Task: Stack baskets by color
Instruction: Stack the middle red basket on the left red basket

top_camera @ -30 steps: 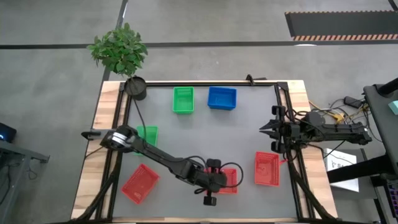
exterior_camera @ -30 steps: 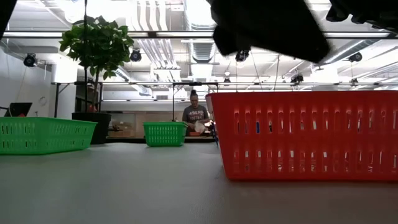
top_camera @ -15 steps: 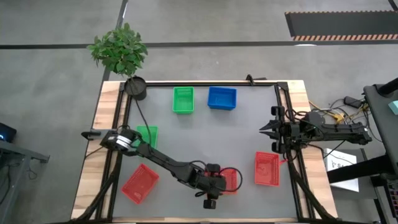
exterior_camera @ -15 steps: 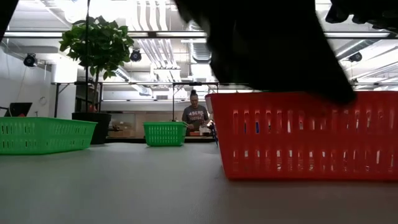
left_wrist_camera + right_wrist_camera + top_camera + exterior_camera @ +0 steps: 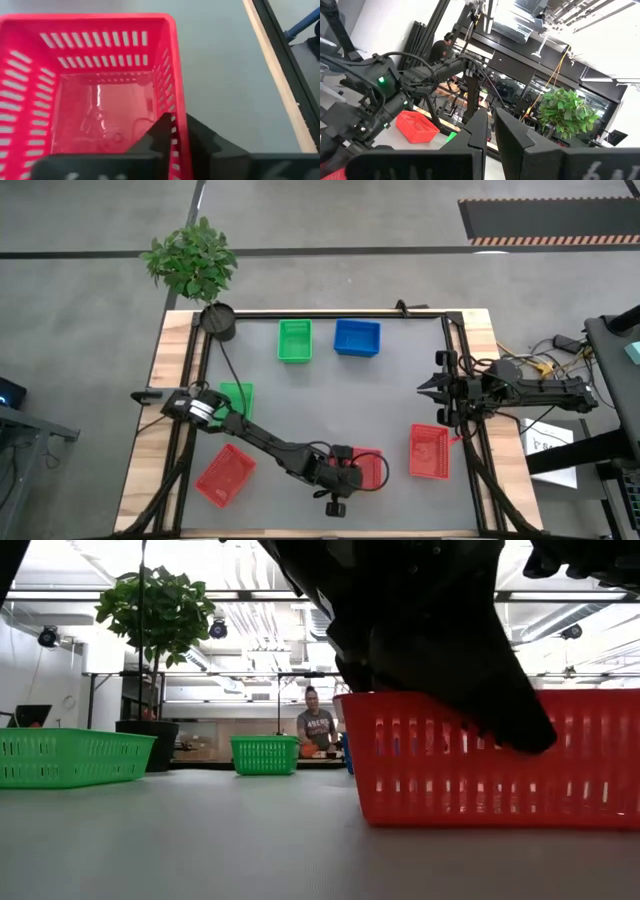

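Note:
Three red baskets show in the high view: one at the near left [image 5: 225,476], one at the near middle [image 5: 370,470] and one at the near right [image 5: 430,452]. Two green baskets [image 5: 295,340] [image 5: 238,395] and a blue basket [image 5: 357,337] stand farther back. My left gripper [image 5: 352,470] is shut on the middle red basket [image 5: 100,100], which stands on the table. My right gripper [image 5: 425,388] hovers shut over the table's right side, holding nothing. My left gripper pinches the red basket's near side wall at its rim [image 5: 176,125], one finger inside the basket [image 5: 157,132] and one outside [image 5: 202,135]. The fingers slant down from the table's left. The outer finger [image 5: 515,725] shows in front of that wall.
A black plant pot [image 5: 218,320] with a leafy plant stands at the far left corner. A black frame rail [image 5: 450,380] runs along the table's right edge. A person [image 5: 318,728] sits in the room beyond the table. Bare grey mat lies in the middle.
My left gripper has come down onto the middle red basket, and its dark fingers now reach over the near wall. The basket has shifted slightly on the table.

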`<control>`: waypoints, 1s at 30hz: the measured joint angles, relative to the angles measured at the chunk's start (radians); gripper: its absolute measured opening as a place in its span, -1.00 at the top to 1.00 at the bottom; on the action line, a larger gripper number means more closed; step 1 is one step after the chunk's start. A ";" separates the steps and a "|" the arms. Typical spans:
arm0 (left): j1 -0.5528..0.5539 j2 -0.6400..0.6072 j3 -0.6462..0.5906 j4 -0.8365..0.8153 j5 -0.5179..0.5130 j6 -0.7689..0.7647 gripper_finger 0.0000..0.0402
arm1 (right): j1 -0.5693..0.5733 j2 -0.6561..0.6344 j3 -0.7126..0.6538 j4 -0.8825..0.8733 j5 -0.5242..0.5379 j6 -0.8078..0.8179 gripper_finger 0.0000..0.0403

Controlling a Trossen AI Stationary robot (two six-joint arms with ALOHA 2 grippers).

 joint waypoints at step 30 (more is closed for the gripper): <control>-0.366 -0.277 0.107 -0.976 -0.316 -1.178 1.00 | 0.000 0.008 -0.001 -0.014 0.017 -0.017 0.87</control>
